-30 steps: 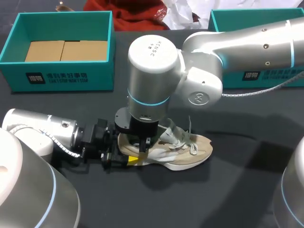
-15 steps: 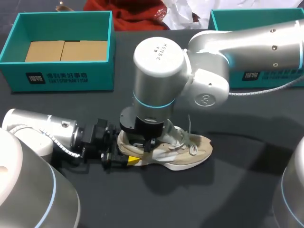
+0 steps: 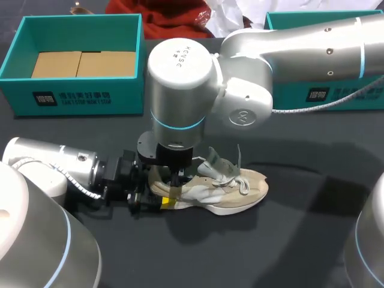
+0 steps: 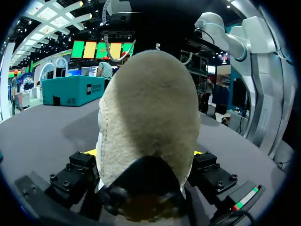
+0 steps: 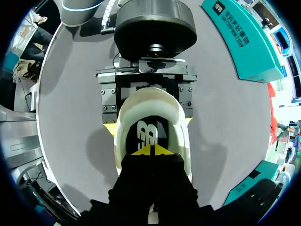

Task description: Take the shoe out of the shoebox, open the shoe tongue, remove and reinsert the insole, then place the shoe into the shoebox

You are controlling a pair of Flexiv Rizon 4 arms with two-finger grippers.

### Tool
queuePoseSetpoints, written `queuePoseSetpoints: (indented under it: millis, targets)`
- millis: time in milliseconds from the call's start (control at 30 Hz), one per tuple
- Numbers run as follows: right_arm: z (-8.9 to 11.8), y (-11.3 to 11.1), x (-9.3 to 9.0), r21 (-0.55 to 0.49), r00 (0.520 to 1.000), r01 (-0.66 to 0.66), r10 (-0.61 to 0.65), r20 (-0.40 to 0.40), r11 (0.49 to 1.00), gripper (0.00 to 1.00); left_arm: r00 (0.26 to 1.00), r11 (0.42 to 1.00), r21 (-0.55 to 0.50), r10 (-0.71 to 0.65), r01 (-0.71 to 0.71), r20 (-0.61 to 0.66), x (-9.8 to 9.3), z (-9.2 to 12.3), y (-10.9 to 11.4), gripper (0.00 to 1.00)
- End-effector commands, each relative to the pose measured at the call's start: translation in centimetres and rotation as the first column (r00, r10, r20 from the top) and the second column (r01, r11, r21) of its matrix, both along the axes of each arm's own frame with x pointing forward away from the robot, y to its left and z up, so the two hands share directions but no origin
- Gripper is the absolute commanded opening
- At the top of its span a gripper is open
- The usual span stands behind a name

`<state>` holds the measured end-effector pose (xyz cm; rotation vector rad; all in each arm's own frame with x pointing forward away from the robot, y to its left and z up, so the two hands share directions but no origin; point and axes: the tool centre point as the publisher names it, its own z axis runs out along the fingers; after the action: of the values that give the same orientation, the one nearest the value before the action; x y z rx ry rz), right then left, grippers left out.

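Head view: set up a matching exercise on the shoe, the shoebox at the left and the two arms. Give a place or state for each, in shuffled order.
Things
1. shoe
2. left shoebox
3. left arm
4. right arm

Places or states
A. jaws shut, tips down inside the shoe's opening
B. holds only cardboard, no shoe
C. jaws clamp the heel from both sides
D. stands on its sole on the table, outside the boxes

Pairs: 1-D, 2-B, 3-C, 4-A
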<state>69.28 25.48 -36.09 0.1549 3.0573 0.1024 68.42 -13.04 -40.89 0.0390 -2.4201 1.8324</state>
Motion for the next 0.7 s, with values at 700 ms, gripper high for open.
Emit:
queuePoseSetpoints:
  millis: [700]
  targets:
    - [-2.6, -4.1, -0.1, -0.024, 0.997, 0.079, -0.08, -0.019, 0.997, 0.0, 1.0, 1.0, 0.001, 0.0, 0.0, 0.0, -0.1, -0.4, 0.3, 0.0]
